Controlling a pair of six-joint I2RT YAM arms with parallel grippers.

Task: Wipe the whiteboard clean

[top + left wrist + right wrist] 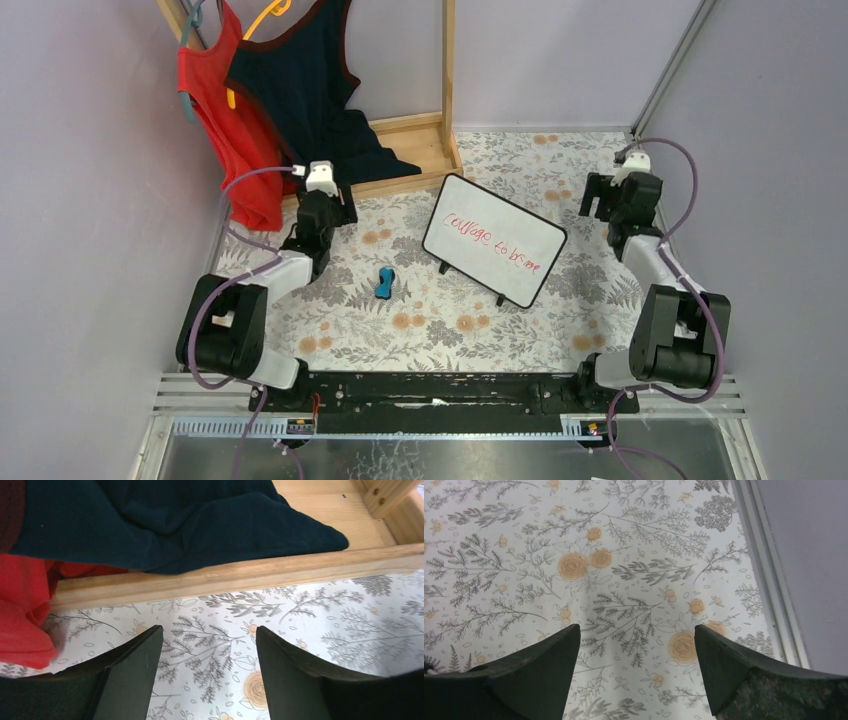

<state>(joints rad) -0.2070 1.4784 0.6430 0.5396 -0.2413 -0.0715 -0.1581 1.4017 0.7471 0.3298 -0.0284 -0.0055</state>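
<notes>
The whiteboard [494, 239], white with a thin black frame and red writing, lies tilted on the floral table at centre right in the top view. A small blue-black eraser [385, 282] lies to its left. My left gripper [322, 203] is at the back left, far from the board, open and empty; in its wrist view [208, 630] only the floral cloth shows between the fingers. My right gripper [616, 203] is at the back right, just right of the board, open and empty over bare cloth [636, 628].
A wooden rack [446, 80] stands at the back with a red garment [235, 120] and a dark navy garment [310, 90] hanging; the navy cloth [165, 525] drapes over the rack's base rail [240, 572]. Walls close both sides; a metal rail [769, 580] runs along the right edge.
</notes>
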